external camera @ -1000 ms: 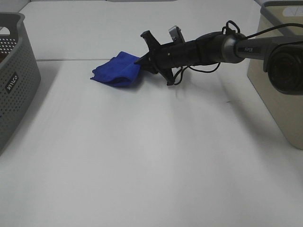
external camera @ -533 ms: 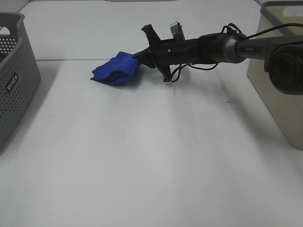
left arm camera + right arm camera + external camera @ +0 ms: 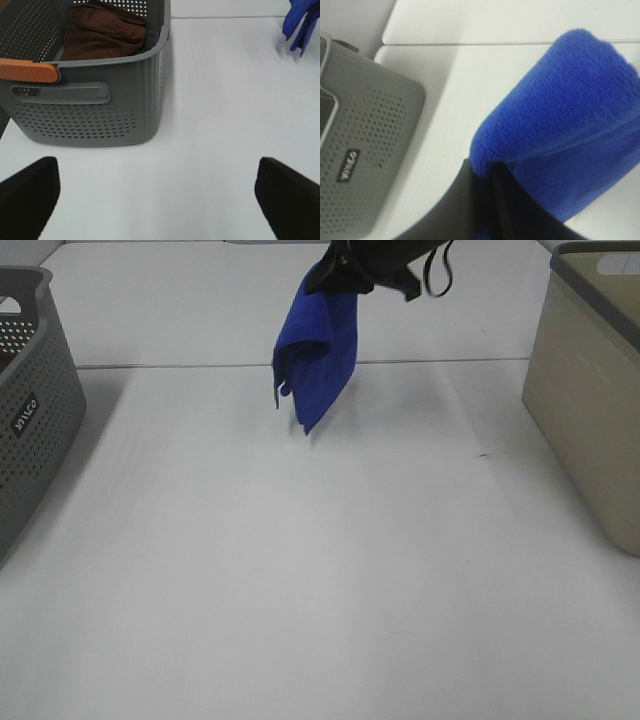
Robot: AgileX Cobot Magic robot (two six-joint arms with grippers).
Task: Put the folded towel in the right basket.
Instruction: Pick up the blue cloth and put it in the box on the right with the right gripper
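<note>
The blue folded towel hangs in the air above the table's far middle, held from its top by my right gripper, which is shut on it near the top edge of the high view. In the right wrist view the towel fills the right part of the frame with the black fingers pinching it. The towel also shows in the left wrist view. The beige right basket stands at the right edge. My left gripper is open and empty over the table near the grey basket.
A grey perforated basket stands at the left edge; it holds a brown towel and has an orange handle. A seam line crosses the table's far part.
My right gripper has lifted the towel off the table and moved up and slightly right; the towel now hangs down unfolded lengthwise instead of lying bunched on the surface.
</note>
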